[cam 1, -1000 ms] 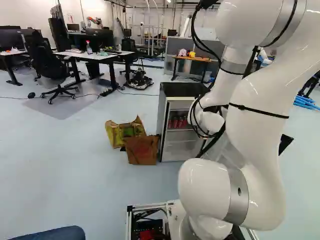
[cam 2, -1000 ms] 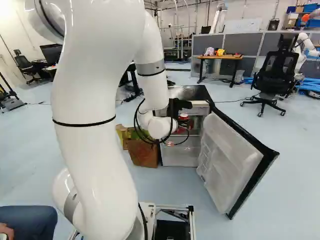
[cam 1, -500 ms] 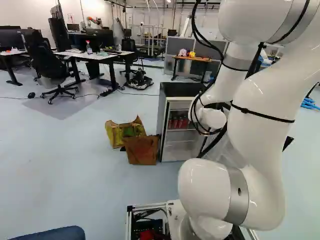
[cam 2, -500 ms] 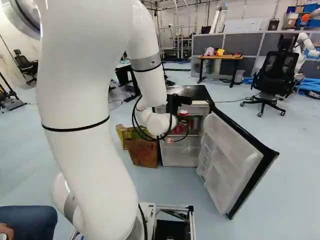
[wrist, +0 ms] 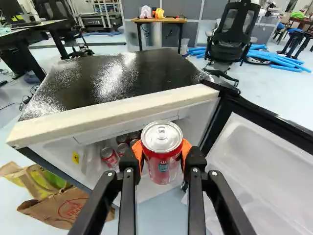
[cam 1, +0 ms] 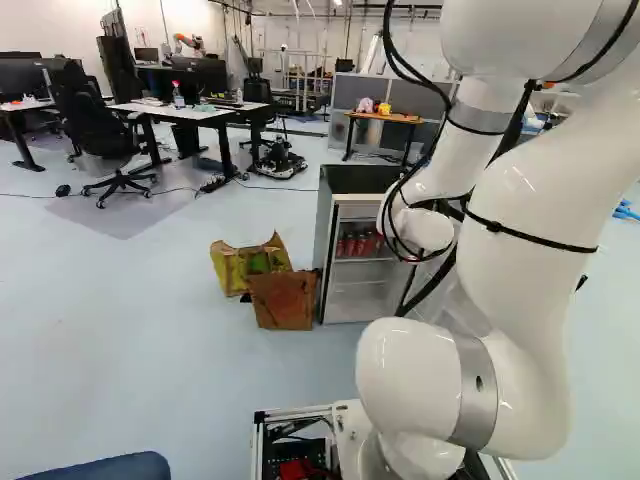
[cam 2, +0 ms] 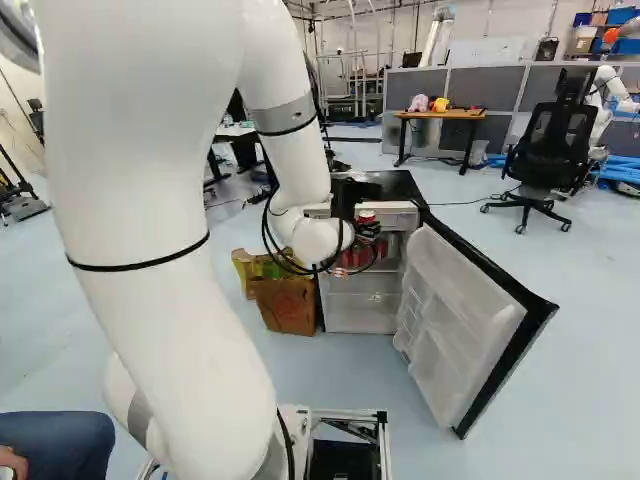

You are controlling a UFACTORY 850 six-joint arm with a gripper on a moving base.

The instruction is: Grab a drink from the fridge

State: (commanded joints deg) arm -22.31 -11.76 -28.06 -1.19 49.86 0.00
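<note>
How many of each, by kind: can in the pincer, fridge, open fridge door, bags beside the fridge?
Can in the pincer: 1
Fridge: 1
Open door: 1
Bags: 2 (yellow bag, brown bag)
Total: 5

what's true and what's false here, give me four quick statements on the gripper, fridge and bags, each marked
The gripper holds a red can between its two fingers. True.

The fridge door is shut. False: the fridge door stands open.

More cans are inside the fridge. True.

The yellow bag and brown bag lie on top of the fridge. False: both bags are on the floor beside it.
</note>
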